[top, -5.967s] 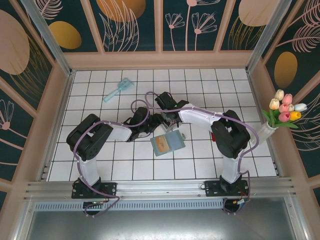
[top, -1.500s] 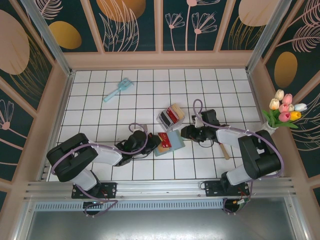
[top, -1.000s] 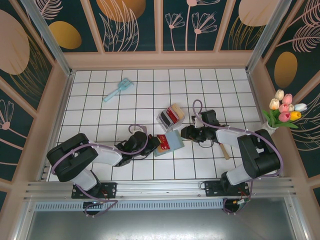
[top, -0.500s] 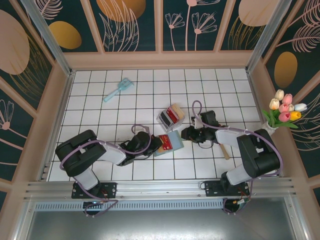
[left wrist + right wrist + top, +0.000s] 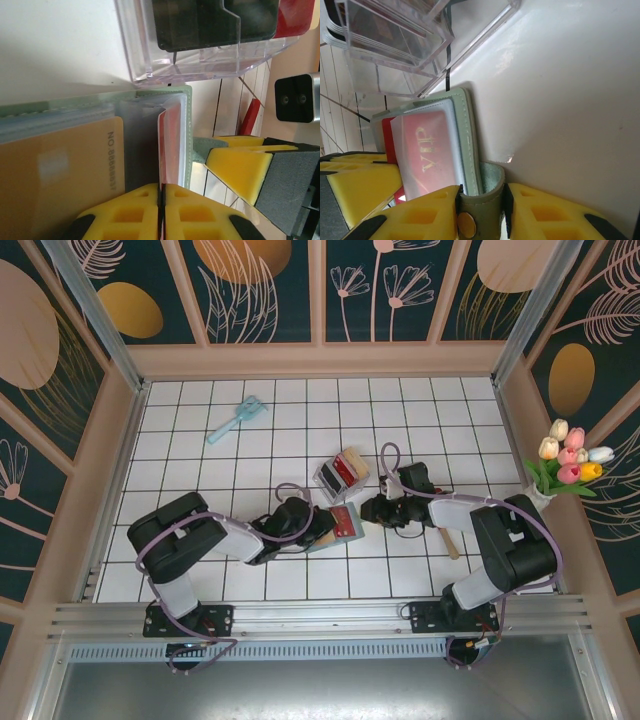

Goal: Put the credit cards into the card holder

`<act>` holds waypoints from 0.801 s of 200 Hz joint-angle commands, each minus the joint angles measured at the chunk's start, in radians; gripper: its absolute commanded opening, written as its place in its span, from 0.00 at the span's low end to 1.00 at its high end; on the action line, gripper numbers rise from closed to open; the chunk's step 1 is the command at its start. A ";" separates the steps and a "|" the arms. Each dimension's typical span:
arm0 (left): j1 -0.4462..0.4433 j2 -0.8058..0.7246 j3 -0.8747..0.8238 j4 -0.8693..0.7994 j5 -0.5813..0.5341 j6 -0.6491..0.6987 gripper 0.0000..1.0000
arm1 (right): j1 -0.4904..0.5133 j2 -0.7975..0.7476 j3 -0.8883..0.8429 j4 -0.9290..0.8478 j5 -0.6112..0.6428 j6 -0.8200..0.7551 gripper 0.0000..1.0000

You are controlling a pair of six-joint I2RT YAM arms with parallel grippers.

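The sage-green card holder (image 5: 350,532) lies open on the tiles between my two grippers. My left gripper (image 5: 325,528) (image 5: 161,187) is shut on the edge of a red credit card (image 5: 172,145), which sits partly inside a clear sleeve of the card holder (image 5: 188,125). A tan-orange card (image 5: 60,165) fills the sleeve beside it. My right gripper (image 5: 372,510) (image 5: 482,190) is shut on the holder's snap strap (image 5: 481,215). In the right wrist view the red card (image 5: 425,150) reads "VIP" through the sleeve of the card holder (image 5: 470,130).
A clear plastic box (image 5: 340,472) (image 5: 200,55) (image 5: 395,40) holding more cards stands just behind the holder. A light blue brush (image 5: 237,418) lies at the back left. A wooden stick (image 5: 447,540) lies partly under my right arm. A vase of tulips (image 5: 568,468) stands at the right wall.
My left gripper has slid right with the red card, pushing it further into the holder's sleeve. My right gripper has stayed on the strap.
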 commanded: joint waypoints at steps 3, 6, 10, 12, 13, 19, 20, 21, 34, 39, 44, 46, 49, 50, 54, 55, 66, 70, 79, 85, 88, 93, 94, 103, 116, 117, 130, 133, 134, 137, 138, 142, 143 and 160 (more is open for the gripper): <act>-0.007 0.023 0.043 -0.040 0.037 0.038 0.16 | 0.024 0.003 -0.005 -0.005 -0.063 -0.014 0.30; -0.008 0.025 0.048 -0.043 0.040 0.042 0.17 | 0.025 0.002 -0.005 -0.005 -0.064 -0.013 0.30; -0.007 0.027 0.055 -0.051 0.045 0.047 0.18 | 0.026 0.001 -0.005 -0.007 -0.064 -0.012 0.30; -0.007 0.028 0.059 -0.054 0.046 0.049 0.19 | 0.026 0.000 -0.005 -0.007 -0.063 -0.012 0.30; -0.008 0.028 0.061 -0.057 0.046 0.050 0.19 | 0.027 -0.001 -0.005 -0.008 -0.063 -0.012 0.30; -0.007 0.031 0.073 -0.073 0.051 0.058 0.21 | 0.030 -0.005 -0.005 -0.008 -0.063 -0.009 0.30; -0.007 0.032 0.075 -0.076 0.053 0.059 0.21 | 0.029 -0.005 -0.005 -0.009 -0.063 -0.009 0.30; -0.007 0.033 0.077 -0.079 0.053 0.060 0.21 | 0.029 -0.005 -0.005 -0.010 -0.063 -0.009 0.30; -0.008 0.041 0.103 -0.115 0.063 0.077 0.24 | 0.032 -0.011 -0.005 -0.011 -0.060 -0.006 0.30; -0.007 0.044 0.108 -0.128 0.066 0.081 0.25 | 0.033 -0.013 -0.003 -0.016 -0.056 -0.004 0.30; -0.007 0.043 0.112 -0.136 0.069 0.084 0.26 | 0.033 -0.016 -0.002 -0.020 -0.052 -0.004 0.30; -0.007 0.042 0.112 -0.139 0.068 0.085 0.26 | 0.032 -0.019 -0.001 -0.022 -0.051 -0.004 0.30; -0.007 0.040 0.112 -0.142 0.067 0.085 0.26 | 0.032 -0.020 -0.001 -0.024 -0.048 -0.004 0.30; -0.007 0.037 0.111 -0.144 0.066 0.085 0.26 | 0.033 -0.020 0.000 -0.024 -0.047 -0.005 0.30; -0.008 0.031 0.106 -0.146 0.060 0.084 0.27 | 0.033 -0.024 0.003 -0.031 -0.040 -0.008 0.30; -0.008 0.030 0.105 -0.146 0.059 0.083 0.28 | 0.033 -0.025 0.004 -0.033 -0.038 -0.008 0.30; -0.008 0.008 0.090 -0.157 0.038 0.079 0.32 | 0.034 -0.039 0.014 -0.057 0.007 -0.014 0.32; -0.007 -0.001 0.085 -0.168 0.028 0.079 0.32 | 0.032 -0.046 0.020 -0.065 0.023 -0.015 0.32; -0.007 -0.024 0.078 -0.197 0.004 0.083 0.35 | 0.029 -0.060 0.034 -0.090 0.063 -0.021 0.33; -0.007 -0.041 0.072 -0.212 -0.008 0.084 0.37 | 0.030 -0.071 0.048 -0.109 0.092 -0.025 0.36; -0.008 -0.050 0.067 -0.216 -0.013 0.084 0.38 | 0.029 -0.076 0.055 -0.119 0.107 -0.028 0.38; -0.007 -0.053 0.060 -0.223 -0.023 0.087 0.40 | 0.030 -0.085 0.068 -0.136 0.131 -0.034 0.40; -0.007 -0.069 0.058 -0.226 -0.025 0.088 0.41 | 0.030 -0.088 0.072 -0.139 0.136 -0.035 0.40; -0.008 -0.114 0.044 -0.244 -0.048 0.090 0.44 | 0.030 -0.107 0.098 -0.174 0.185 -0.047 0.42; -0.008 -0.168 0.032 -0.275 -0.080 0.110 0.50 | 0.029 -0.132 0.136 -0.216 0.253 -0.066 0.46; -0.008 -0.173 0.031 -0.280 -0.082 0.112 0.50 | 0.028 -0.133 0.138 -0.219 0.258 -0.067 0.46; -0.008 -0.219 0.037 -0.344 -0.119 0.135 0.54 | 0.028 -0.146 0.176 -0.252 0.300 -0.086 0.47; -0.007 -0.229 0.038 -0.361 -0.128 0.141 0.54 | 0.029 -0.147 0.187 -0.261 0.310 -0.089 0.47; -0.007 -0.233 0.039 -0.366 -0.131 0.143 0.54 | 0.029 -0.148 0.190 -0.263 0.313 -0.089 0.47; -0.006 -0.243 0.038 -0.380 -0.140 0.150 0.55 | 0.030 -0.150 0.202 -0.270 0.319 -0.092 0.47; -0.006 -0.246 0.039 -0.383 -0.143 0.152 0.55 | 0.029 -0.152 0.204 -0.272 0.321 -0.093 0.47; -0.007 -0.258 0.042 -0.402 -0.154 0.161 0.56 | 0.033 -0.155 0.216 -0.278 0.325 -0.096 0.47; -0.007 -0.261 0.042 -0.408 -0.157 0.164 0.56 | 0.032 -0.156 0.220 -0.279 0.326 -0.097 0.47; 0.010 -0.310 0.040 -0.472 -0.201 0.172 0.60 | 0.050 -0.172 0.265 -0.278 0.317 -0.110 0.48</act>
